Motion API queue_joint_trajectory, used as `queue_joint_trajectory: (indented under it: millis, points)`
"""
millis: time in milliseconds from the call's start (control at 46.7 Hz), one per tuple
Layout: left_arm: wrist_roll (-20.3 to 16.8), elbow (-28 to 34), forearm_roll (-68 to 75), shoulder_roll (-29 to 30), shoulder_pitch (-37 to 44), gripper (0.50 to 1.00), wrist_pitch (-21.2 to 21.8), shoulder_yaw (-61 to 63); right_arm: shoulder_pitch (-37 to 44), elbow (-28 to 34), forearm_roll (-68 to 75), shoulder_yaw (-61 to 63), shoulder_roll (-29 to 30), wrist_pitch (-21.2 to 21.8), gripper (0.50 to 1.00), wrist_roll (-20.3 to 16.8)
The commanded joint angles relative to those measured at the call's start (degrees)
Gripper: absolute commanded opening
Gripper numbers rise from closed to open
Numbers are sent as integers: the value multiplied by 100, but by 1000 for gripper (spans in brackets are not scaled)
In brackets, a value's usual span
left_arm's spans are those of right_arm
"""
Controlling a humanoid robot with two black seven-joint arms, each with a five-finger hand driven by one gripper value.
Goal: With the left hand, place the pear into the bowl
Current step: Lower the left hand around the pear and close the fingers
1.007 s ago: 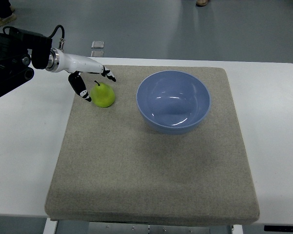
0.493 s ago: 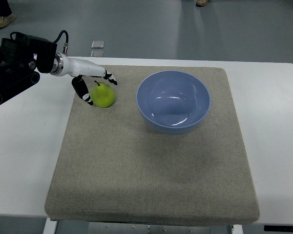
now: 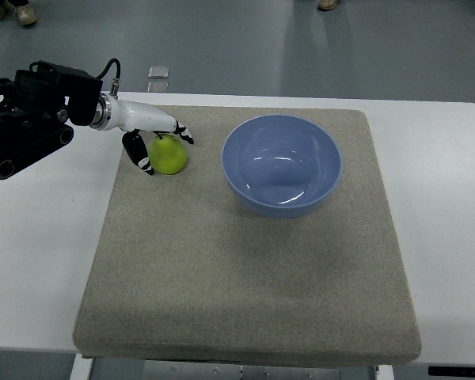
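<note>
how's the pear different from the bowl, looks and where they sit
The pear is yellow-green and small; the bowl is pale blue and far wider. The pear sits near the mat's far left corner with the left hand around it, fingers spread; the bowl sits right of the pear, touched by nothing. The pear is solid, the bowl open and empty. Both rest on the grey mat.

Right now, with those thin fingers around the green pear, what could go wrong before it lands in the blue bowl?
1. The left robot hand brackets the pear with thin fingertips; a round fruit might roll away on the mat or slip once lifted.
2. The bowl has a raised rim, so a low carry could clip it and push it.
</note>
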Motion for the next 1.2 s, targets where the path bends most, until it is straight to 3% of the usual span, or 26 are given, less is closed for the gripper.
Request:
queue_joint_trajectory:
  millis: [0,236,343,386,557,643,1179]
  points:
    - [-7,-3,-1,0,-7,892,-1,45,0,0,0,0,0,-5,926,1]
    - [-8,-3,-1,0,-7,808,-1,168,0,0,0,0,0,-5,926,-8]
    - [-8,-3,-1,0,-7,724,34,177,0,0,0,0,0,4,926,1]
    - [-8,-3,-1,0,-7,662,43,177,0,0,0,0,0,4,926,1]
    - [10,6,-10,8,-16,589,105,177,0,0,0,0,0,-4,926,1]
    - [10,6,-19,8,-16,500,140,177,0,0,0,0,0,4,926,1]
    - [1,-29,-124,35,-297,500,166,28,0,0,0,0,0,-4,926,1]
